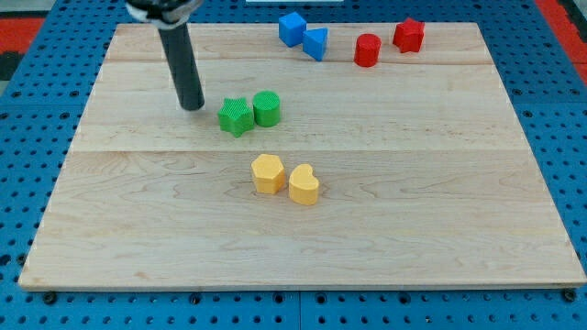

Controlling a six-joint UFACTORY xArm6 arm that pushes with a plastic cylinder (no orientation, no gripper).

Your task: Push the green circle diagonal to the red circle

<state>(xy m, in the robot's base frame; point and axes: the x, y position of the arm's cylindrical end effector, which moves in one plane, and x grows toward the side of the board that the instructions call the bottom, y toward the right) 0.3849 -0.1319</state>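
The green circle (267,108) stands left of the board's middle, touching a green star (236,116) on its left. The red circle (367,49) stands near the view's top, right of centre. My tip (193,105) rests on the board just left of the green star, a small gap away from it, with the star between it and the green circle.
A red block (409,35) sits right of the red circle. Two blue blocks (293,27) (316,43) sit left of it near the top edge. Two yellow blocks (268,173) (304,184) lie below the green pair. The wooden board (440,202) lies on a blue pegboard.
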